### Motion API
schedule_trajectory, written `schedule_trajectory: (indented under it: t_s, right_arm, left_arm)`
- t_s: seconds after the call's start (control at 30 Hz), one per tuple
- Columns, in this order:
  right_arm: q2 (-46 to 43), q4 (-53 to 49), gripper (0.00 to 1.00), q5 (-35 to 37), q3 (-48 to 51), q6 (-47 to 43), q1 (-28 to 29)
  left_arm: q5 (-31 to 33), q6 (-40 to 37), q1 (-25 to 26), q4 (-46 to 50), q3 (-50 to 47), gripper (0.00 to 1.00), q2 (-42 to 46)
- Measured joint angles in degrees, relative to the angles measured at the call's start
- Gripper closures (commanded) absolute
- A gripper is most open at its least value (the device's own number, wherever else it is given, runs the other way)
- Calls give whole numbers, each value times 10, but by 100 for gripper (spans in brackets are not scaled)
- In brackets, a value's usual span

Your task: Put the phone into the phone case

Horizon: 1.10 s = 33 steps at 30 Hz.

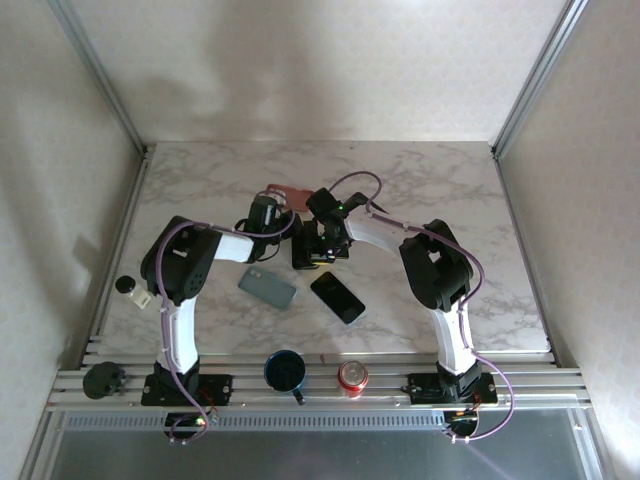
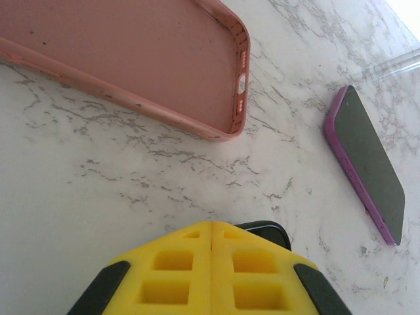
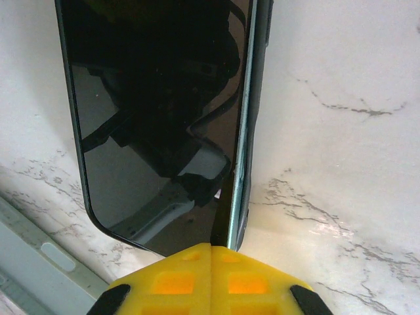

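A black-screened phone [image 3: 157, 118] lies face up on the marble table, inside a dark teal phone case [image 3: 252, 131]. Along its right side a gap shows between the phone and the case rim. My right gripper [image 3: 211, 246] is shut, its yellow fingertips at the phone's near right corner with nothing between them. My left gripper [image 2: 211, 224] is also shut and empty, its tips over a black corner of the phone [image 2: 269, 230]. In the top view both grippers, left [image 1: 298, 240] and right [image 1: 322, 252], meet over the phone [image 1: 303, 257] at mid table.
An empty pink case [image 2: 131, 52] lies just beyond the left gripper. A phone in a purple case [image 2: 367, 164] lies to the right. A grey case [image 1: 268, 288], a blue mug [image 1: 284, 371], a red can [image 1: 352, 376] and a white bottle [image 1: 130, 288] sit nearer the front edge.
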<state>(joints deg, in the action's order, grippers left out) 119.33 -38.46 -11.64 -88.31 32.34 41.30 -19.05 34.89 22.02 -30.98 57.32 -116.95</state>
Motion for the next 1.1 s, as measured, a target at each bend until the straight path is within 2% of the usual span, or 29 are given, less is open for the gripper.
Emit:
schedule_trajectory:
  t_s: [0.53,1.1]
  right_arm:
    - [9,5,100,-2,3,0,1]
    - [4,70,100,22,59,5,18]
  left_arm:
    - [-2,0,0,-5,-3,100,0]
    - [-6,0,-1,-38,-22,100,3]
